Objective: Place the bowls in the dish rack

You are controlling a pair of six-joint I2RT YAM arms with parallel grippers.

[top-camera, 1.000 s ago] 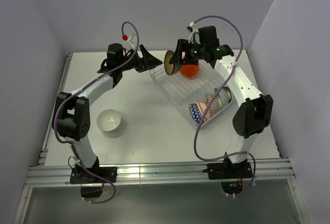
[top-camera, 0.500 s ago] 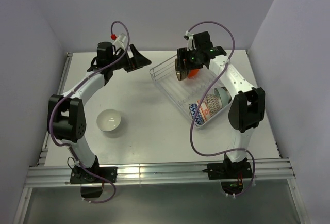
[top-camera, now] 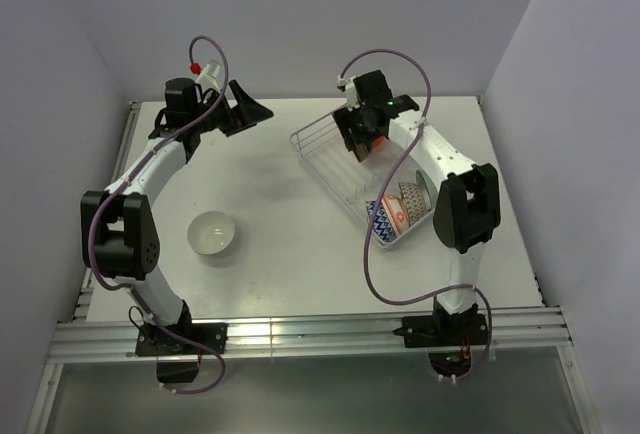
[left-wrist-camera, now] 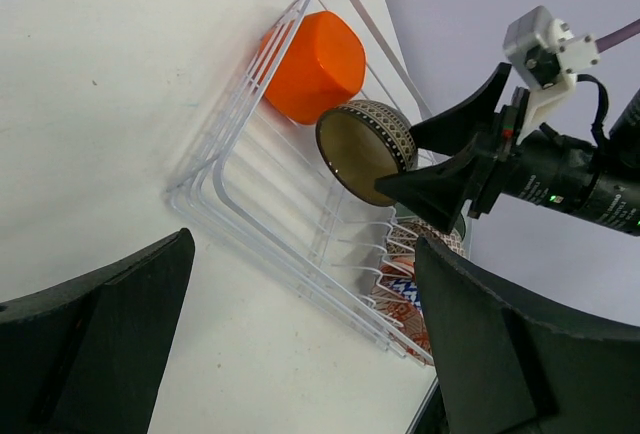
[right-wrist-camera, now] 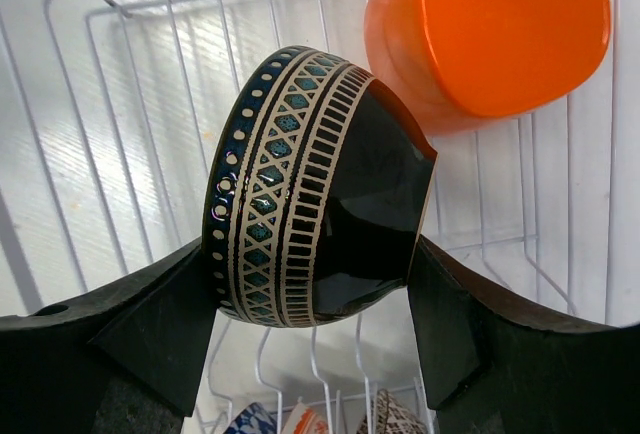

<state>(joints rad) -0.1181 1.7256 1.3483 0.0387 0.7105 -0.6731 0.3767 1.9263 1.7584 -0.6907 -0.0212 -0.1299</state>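
Black patterned bowl (right-wrist-camera: 300, 184), clamped by our right gripper (right-wrist-camera: 312, 254), has descended toward the rack (left-wrist-camera: 248, 79) tines below the jaws; left gripper (left-wrist-camera: 305, 244), jaws wide, has withdrawn. We lower, then release.

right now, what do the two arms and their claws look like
The left arm and right arm have white links and black joints. A purple cable loops along each to a white plug, red-tipped on the left. The left claw and right claw have black wedge-shaped fingers. A green light shows at the right wrist.
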